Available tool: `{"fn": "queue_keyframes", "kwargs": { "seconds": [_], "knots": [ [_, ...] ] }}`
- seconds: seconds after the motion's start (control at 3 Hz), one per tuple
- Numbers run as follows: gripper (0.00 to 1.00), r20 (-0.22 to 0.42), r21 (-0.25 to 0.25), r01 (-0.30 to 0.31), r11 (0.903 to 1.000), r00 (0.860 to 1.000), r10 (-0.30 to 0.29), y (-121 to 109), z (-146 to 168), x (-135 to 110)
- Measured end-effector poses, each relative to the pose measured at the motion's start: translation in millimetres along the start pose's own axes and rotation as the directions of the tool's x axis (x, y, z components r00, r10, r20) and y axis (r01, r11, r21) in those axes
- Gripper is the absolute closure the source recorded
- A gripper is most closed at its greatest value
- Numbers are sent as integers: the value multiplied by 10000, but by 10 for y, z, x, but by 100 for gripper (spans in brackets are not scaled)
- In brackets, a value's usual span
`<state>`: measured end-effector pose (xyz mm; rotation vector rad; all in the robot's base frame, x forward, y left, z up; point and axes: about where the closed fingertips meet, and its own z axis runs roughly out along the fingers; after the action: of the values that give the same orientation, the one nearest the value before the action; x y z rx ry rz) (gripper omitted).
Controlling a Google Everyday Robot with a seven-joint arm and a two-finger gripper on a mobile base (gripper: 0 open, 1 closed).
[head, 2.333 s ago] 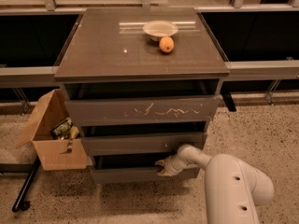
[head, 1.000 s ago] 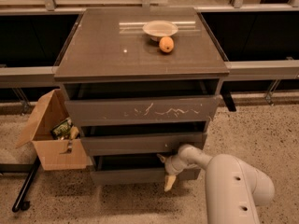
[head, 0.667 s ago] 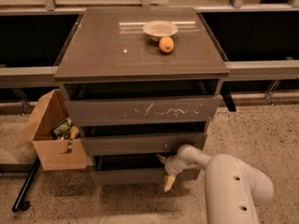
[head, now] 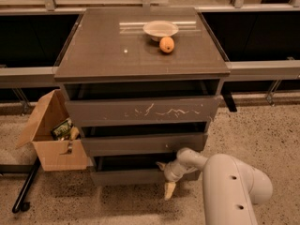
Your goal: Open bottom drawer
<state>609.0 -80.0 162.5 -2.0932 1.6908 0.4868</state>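
The bottom drawer [head: 126,176] is the lowest, smallest front of the grey-brown cabinet, plain and unscratched, pulled out a little with a dark gap above it. My gripper [head: 165,178] sits at the right part of that front. One finger reaches to the drawer's top edge and the other finger [head: 169,190] hangs down below the front. The white arm [head: 234,186] comes in from the lower right. The middle drawer [head: 143,143] and the scratched top drawer [head: 143,110] stand above it, each slightly out.
A white bowl [head: 160,29] and an orange [head: 166,44] sit on the cabinet top. An open cardboard box [head: 54,137] with packets stands on the floor left of the cabinet. A black bar [head: 26,185] lies on the floor at lower left. Speckled floor surrounds the cabinet.
My gripper has shifted from lying sideways against the drawer front to having one finger pointing down below it. In the last second it opened wide and shifted slightly.
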Motion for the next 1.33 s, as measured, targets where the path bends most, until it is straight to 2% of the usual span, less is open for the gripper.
{"fn": "queue_keyframes", "kwargs": {
  "seconds": [0.33,0.67,1.33],
  "knots": [
    [14,113,-350,-97,9993,9999,101,190,-30,-31],
    [37,291,-680,-179,9975,9994,199,353,-35,-28],
    [83,292,-680,-180,9975,9994,200,332,-102,-68]
  ]
}}
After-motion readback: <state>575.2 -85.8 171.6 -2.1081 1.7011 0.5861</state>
